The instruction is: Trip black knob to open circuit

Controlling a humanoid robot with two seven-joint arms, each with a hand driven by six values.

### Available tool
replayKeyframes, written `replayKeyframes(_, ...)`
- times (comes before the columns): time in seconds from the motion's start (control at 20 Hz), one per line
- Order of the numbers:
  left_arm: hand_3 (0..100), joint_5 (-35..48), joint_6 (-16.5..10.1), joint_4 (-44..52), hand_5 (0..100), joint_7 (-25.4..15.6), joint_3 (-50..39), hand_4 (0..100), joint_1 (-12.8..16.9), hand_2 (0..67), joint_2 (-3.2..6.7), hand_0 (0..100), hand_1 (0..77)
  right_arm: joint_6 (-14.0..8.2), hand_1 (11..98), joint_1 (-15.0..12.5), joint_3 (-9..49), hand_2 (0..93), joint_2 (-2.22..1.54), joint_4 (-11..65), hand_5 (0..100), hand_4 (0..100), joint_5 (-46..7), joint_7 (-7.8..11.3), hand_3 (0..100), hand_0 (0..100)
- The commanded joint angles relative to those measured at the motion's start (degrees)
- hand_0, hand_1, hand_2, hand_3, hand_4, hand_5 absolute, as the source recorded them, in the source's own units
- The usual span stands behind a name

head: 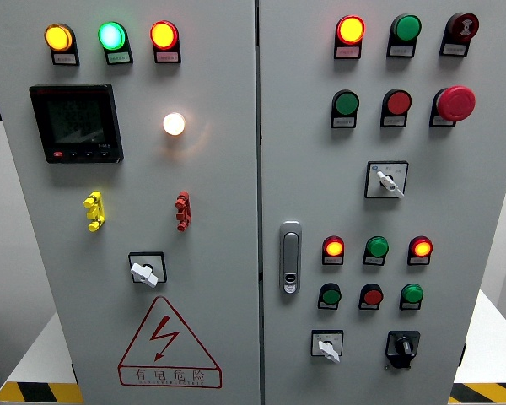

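Note:
The black knob (pixel 402 345) is a small rotary switch at the lower right of the grey cabinet's right door (pixel 481 194). Its pointer stands upright. To its left a white-handled selector (pixel 327 348) sits on a black plate, handle pointing down-right. Neither of my hands shows anywhere in the head view.
Two more white selectors (pixel 389 180) (pixel 144 272) sit higher up. Lit and unlit pilot lamps and push buttons (pixel 375 248) fill both doors, with a red mushroom stop button (pixel 455 103), a digital meter (pixel 76 123), a door latch (pixel 291 257) and a red warning triangle (pixel 169 344).

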Motion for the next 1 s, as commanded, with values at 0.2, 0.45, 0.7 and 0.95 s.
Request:
replayKeyframes(0.2,21,0.0,0.0,0.0,2,0.0,0.0,7,0.0,12.8,0.00,0,3.3,0.2,29.8,0.1,0.2,4.5,-0.09,-0.3,12,3,0.0,0.00,12,68)
replayKeyframes(0.45,21,0.0,0.0,0.0,2,0.1,0.0,7,0.0,12.8,0.00,0,3.2,0.4,29.8,0.7,3.9,4.4,-0.80,0.6,12,3,-1.3,-0.26,12,68)
replayKeyframes(0.7,21,0.0,0.0,0.0,2,0.0,0.0,7,0.0,12.8,0.00,0,3.3,1.6,30.0,0.4,21.1,4.4,-0.36,2.4,12,3,-21.4,-2.28,12,68)
replayKeyframes(0.95,21,0.0,0.0,0.0,2,0.0,0.0,7,0.0,12.8,0.00,0,3.3,4.8,30.2,1.2,35.2,4.4,-0.53,2.3,12,3,-32.7,-3.34,12,68)
